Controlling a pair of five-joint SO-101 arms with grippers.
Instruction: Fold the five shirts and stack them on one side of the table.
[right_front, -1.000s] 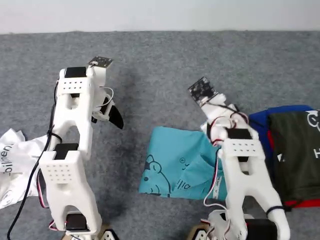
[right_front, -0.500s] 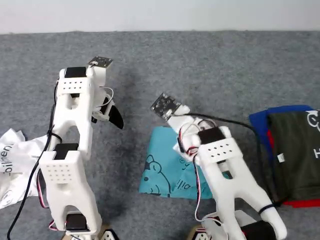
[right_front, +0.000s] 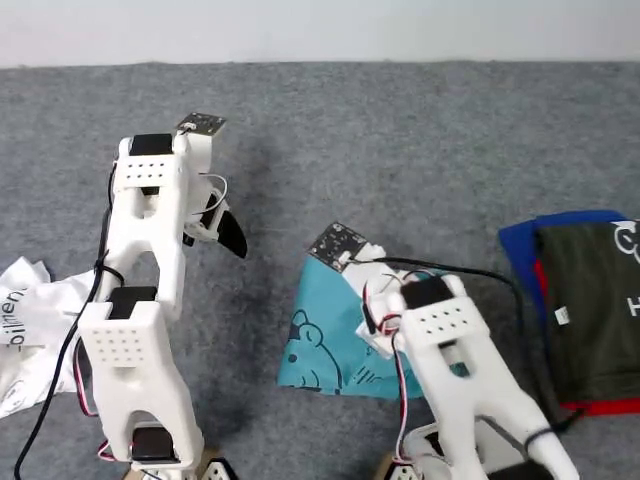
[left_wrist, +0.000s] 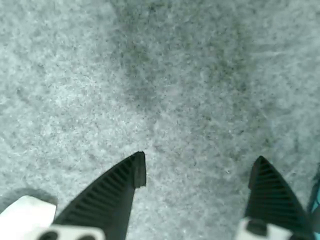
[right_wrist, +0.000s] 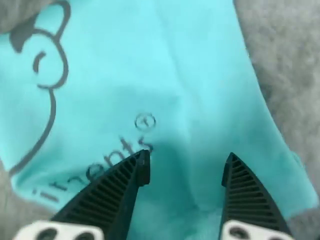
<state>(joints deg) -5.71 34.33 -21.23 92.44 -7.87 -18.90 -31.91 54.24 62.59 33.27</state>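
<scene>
The right gripper (right_wrist: 187, 167) hovers over the teal shirt (right_wrist: 150, 75), fingers apart. Left of that shirt, the left gripper (left_wrist: 200, 170), fingers also spread, hangs above grey carpet (left_wrist: 175, 75). Folded shirts (right_front: 590, 310) are stacked to the teal shirt's right.

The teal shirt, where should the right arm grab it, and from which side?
Pinch the teal shirt at its free edge toward the right arm, near a corner, coming from above. It lies flat on the table, so its middle offers little to pinch; an edge probably lets a finger slip under. The right pincer hangs open over its print.
</scene>
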